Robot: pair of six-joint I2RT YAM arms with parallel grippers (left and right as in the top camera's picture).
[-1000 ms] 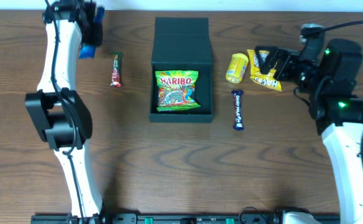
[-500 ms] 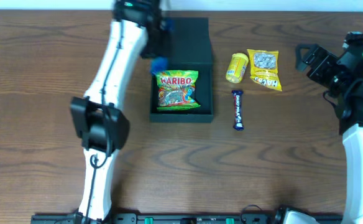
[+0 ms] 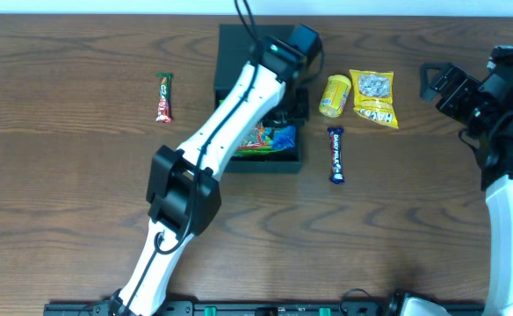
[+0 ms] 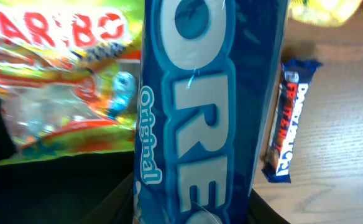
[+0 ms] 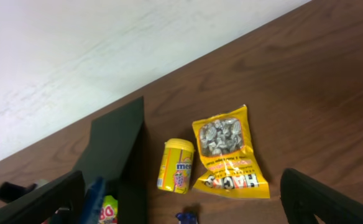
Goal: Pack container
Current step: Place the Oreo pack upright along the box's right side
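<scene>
**Oreo pack held over the box**

There is one container (image 3: 258, 163), a dark box. It sits at the far middle of the brown table (image 3: 63, 219), and its lid is open and folded back on the far side.

Inside the container lies one Haribo bag (image 4: 57, 93). The left arm reaches across the container and hides most of it from above. The left gripper (image 3: 281, 118) is clamped on one blue Oreo pack (image 4: 200, 112), and the pack hangs over the right part of the container, above the Haribo bag.

Four snacks lie on the table outside the container:
- One red snack bar (image 3: 163, 96) is to the left of the container, well apart from it.
- One yellow tub (image 3: 334, 95) is just to the right of the container.
- One yellow bag (image 3: 373, 98) is beside the tub, on the side away from the container.
- One Dairy Milk bar (image 3: 336, 154) is right of the container's near corner.

The right gripper (image 3: 430, 83) is far to the right of the container, past the yellow bag. Its two fingers are wide apart and hold nothing
</scene>
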